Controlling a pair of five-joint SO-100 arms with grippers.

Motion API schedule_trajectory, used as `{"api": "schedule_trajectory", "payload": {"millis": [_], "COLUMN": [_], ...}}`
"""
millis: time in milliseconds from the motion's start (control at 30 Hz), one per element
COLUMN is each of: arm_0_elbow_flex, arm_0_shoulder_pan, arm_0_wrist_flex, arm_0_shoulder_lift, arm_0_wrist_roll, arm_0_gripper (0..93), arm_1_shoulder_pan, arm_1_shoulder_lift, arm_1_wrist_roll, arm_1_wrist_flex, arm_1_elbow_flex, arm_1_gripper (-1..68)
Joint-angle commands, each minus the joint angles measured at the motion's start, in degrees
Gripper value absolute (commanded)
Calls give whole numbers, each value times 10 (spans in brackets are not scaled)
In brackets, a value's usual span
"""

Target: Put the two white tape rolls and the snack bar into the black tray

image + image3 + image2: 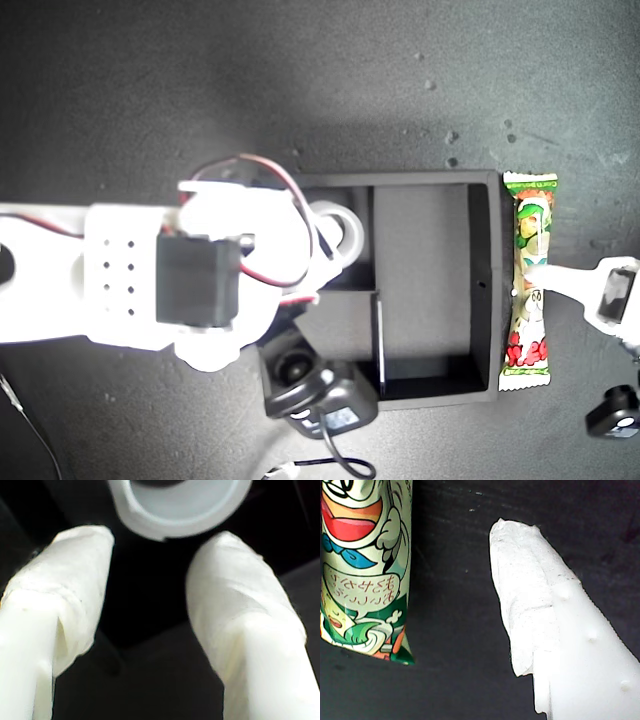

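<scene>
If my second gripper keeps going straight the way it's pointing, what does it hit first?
Most likely the white tape roll: it sits just beyond my second gripper, centred between the open jaws, over the black tray. Depth is hard to judge.

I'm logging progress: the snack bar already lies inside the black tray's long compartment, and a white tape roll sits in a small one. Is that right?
Not quite. The snack bar lies outside the black tray, on the dark table along the tray's rim toward the exterior view's right; the exterior view shows this. A white tape roll does appear to sit in a small compartment, partly hidden by an arm.
</scene>
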Motion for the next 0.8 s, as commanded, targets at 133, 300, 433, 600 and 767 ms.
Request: {"api": "schedule_trajectory", "payload": {"millis": [133,300,433,600,767], "arm_0_elbow_flex": [-244,-168,-105,64,221], "arm_0_shoulder_pan": [7,10,34,71,147], "arm_0_wrist_flex": [120,120,120,114,51], "arm_0_shoulder_lift": [-78,28,127,291,358], "arm_0_wrist_roll": [-30,-40,-68,-120,-169], "arm_0_gripper": [141,123,94,91,94], "arm_1_shoulder_pan": [-2,3,22,54,78], "arm_1_shoulder_lift": [-123,-149,-149,-142,-140], "arm_1_wrist_roll": [-5,7,36,71,246], "arm_1_wrist_flex": [11,-47,-80,21,165], "arm_1_elbow_flex": [-117,-86,-46,-113,-252], "arm_1_gripper": [260,169,24,1,-2]}}
